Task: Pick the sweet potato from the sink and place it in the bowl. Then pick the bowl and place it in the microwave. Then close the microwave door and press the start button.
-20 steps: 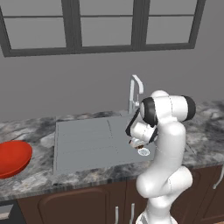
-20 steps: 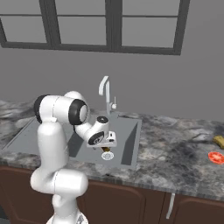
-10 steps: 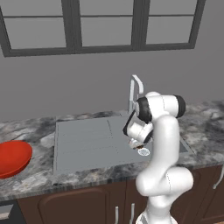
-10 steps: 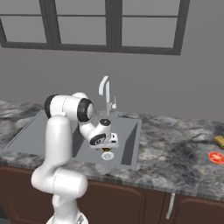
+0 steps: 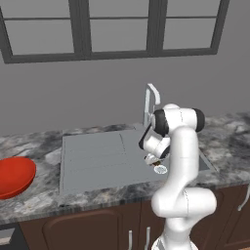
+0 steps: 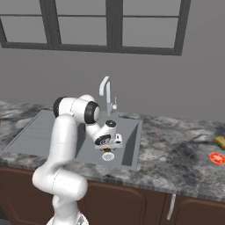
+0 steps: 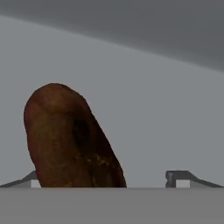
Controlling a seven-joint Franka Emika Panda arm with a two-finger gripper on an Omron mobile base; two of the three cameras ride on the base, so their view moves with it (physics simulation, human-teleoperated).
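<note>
End effector down in the sink basin, jaws spread wide, nothing gripped. Sweet potato lies on the basin floor between the fingertips, closer to the left tip in the hand view; contact unclear. Red bowl sits on the granite worktop well left of the sink, faucet behind the arm

Base views flank sink; hand view close.
</note>
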